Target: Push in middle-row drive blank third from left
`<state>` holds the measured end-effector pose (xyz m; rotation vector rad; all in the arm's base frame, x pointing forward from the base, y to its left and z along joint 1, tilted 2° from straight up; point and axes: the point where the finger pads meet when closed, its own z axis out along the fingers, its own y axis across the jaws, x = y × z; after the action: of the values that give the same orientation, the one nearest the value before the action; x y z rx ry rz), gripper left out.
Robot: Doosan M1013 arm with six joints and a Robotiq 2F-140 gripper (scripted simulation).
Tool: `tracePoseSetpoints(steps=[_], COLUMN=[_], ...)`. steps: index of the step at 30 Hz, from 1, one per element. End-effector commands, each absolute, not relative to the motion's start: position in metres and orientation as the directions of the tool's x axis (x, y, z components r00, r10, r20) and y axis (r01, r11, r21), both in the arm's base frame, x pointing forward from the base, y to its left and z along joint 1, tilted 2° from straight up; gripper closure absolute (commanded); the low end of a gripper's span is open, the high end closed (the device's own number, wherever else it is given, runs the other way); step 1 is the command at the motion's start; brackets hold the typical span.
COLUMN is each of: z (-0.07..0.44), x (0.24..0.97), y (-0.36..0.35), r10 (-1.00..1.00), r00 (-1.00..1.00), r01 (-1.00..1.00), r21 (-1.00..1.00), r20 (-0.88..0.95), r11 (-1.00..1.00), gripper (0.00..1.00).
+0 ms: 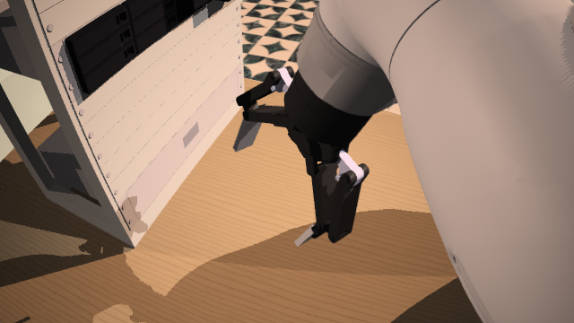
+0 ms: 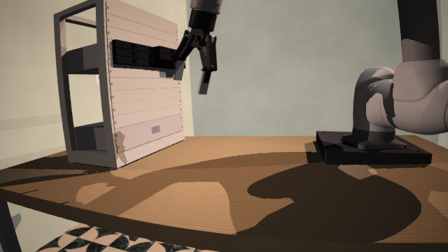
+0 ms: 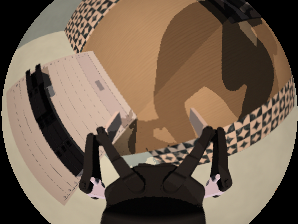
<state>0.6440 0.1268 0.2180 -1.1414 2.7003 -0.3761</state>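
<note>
The rack [image 2: 101, 87] stands near the desk's left far corner, its band of drive blanks [image 2: 143, 55] high on the front. The gripper [image 2: 192, 76], spread wide and empty, hangs pointing down just off the front's right edge. The target blank probably lies to its left, long axis horizontal; the arm reaches over from its base [image 2: 323, 154] at the right edge.

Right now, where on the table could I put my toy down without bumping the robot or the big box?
The wide wooden stretch between the rack and the arm's black base plate shows nothing standing on it. It's tight up high by the drive blanks, where the open gripper hangs beside the rack's front.
</note>
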Motion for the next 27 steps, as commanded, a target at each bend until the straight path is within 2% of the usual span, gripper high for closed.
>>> tracePoseSetpoints(steps=[1,15,27], z=[0.214,0.218,0.266], x=[0.654,0.696,0.694], y=[0.108,0.020,-0.085], r10=[-0.747,-0.836,-0.926], r00=[-0.655,-0.479,-0.279], r01=[-0.684,-0.642,-0.427], r21=[-0.332,-0.544,-0.831], r20=[-0.112,-0.266,-0.253], r11=[0.650,0.541,0.356], gripper=[0.00,0.00,0.00])
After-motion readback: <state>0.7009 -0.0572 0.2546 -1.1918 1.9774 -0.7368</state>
